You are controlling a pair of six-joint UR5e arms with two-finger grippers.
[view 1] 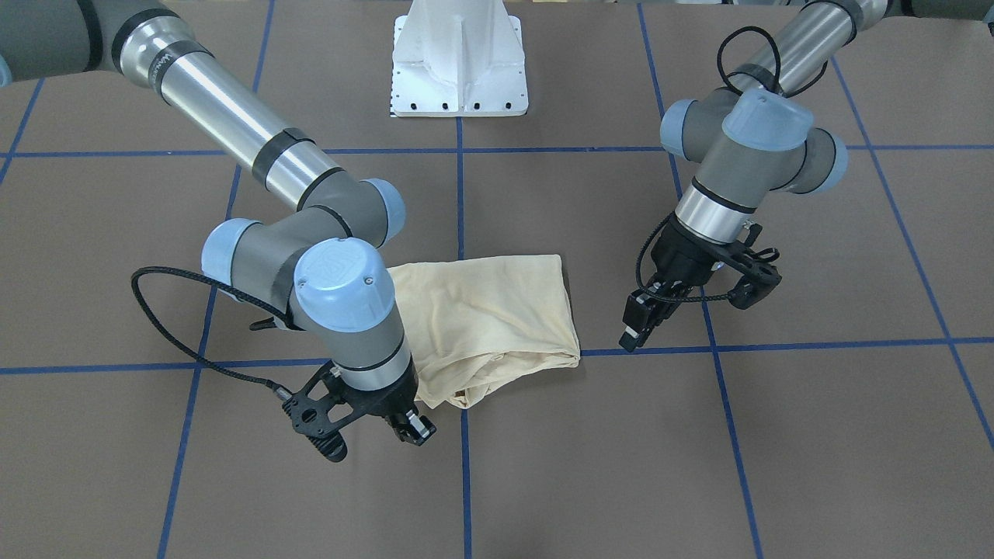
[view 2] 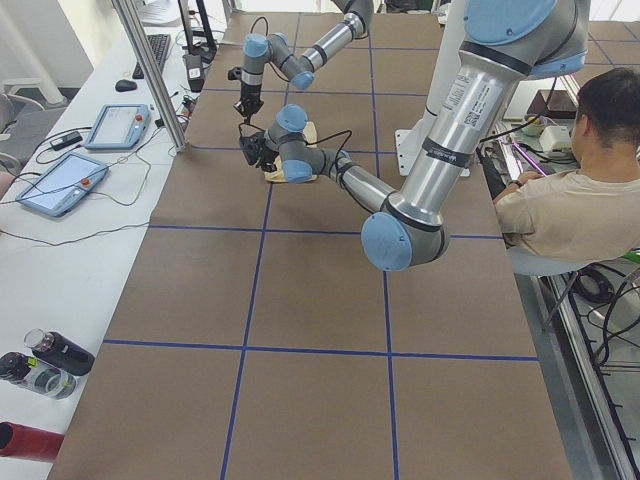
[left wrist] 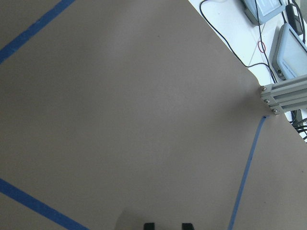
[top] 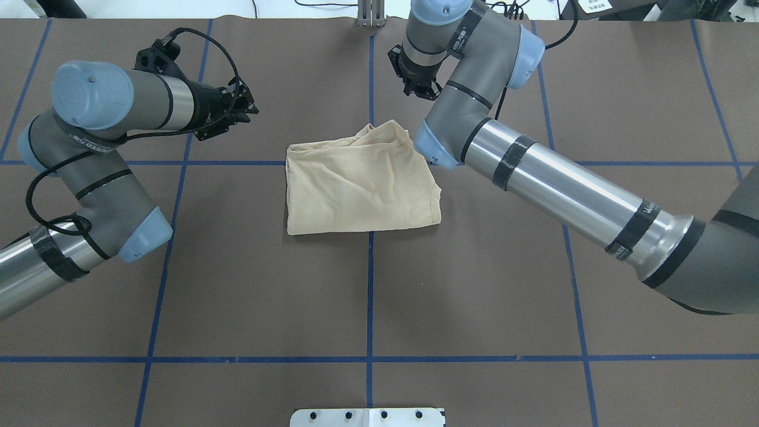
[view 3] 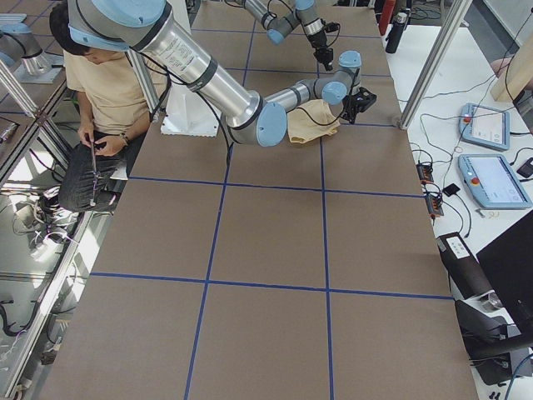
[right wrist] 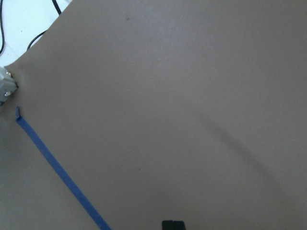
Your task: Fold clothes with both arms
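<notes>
On the brown table (top: 237,296) the thin cream-yellow shirt (top: 362,184) lies folded, seemingly done; my left gripper (left wrist: 167,226) is parted, right gripper (right wrist: 173,225) closed, both empty.

We see open table (top: 474,308) across the lower frame; shirt (top: 356,190), left arm (top: 101,184) and right arm (top: 569,184) crowd the upper part.

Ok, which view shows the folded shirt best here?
Overhead exterior: the shirt lies flat with nearly its whole outline visible. In the front-facing view, the right arm covers one side. Both side views show it small and partly hidden. The wrist views show no shirt.
</notes>
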